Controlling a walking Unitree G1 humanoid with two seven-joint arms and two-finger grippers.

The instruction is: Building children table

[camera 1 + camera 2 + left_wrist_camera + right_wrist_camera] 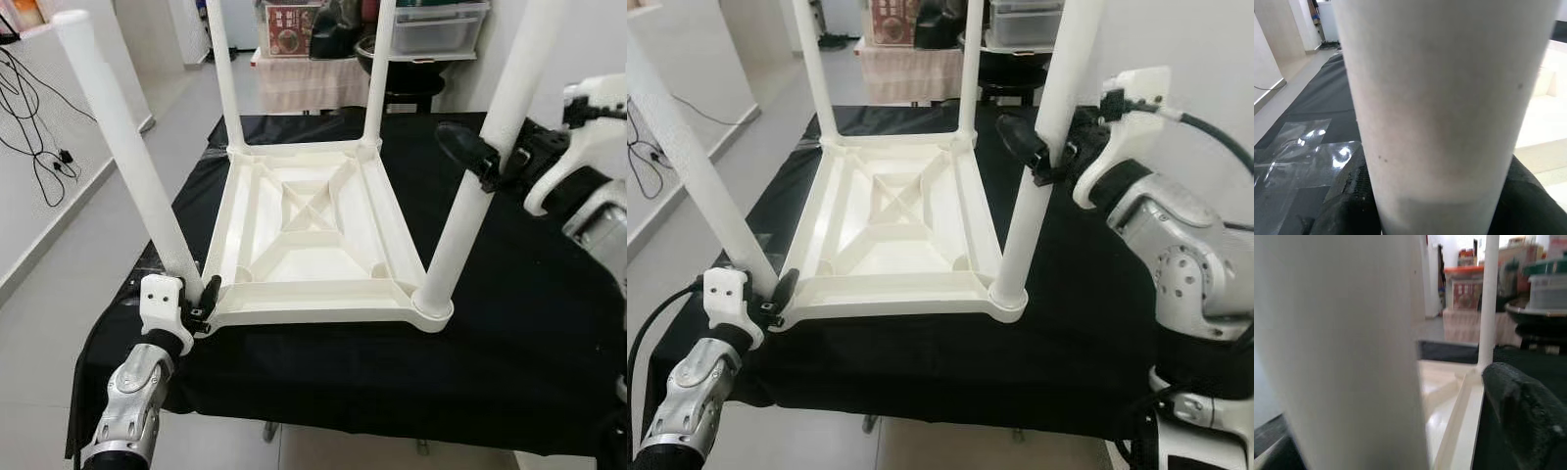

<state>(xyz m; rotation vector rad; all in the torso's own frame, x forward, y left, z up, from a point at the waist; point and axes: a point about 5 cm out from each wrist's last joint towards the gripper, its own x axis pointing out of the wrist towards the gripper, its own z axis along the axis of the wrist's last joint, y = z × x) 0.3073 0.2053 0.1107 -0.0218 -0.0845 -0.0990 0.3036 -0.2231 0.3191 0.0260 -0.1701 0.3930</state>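
Risk sits at the near-left corner: the near-left leg leans outward from its socket, and if the left gripper, clenched around its base, pushes along that slant, the leg could jam crooked or lever the upturned tabletop off the black cloth. The right gripper is clasped about the near-right leg partway up; a sideways pull there could twist that leg in its round collar or drag the whole piece toward the right edge.

The tabletop lies upside down in the middle of the cloth-covered table, moulded cream plastic with a raised rim and crossed stiffening ribs. All four legs are smooth, matte white tubes; the two far ones stand straight. Shiny clear tape patches the cloth near the left leg.
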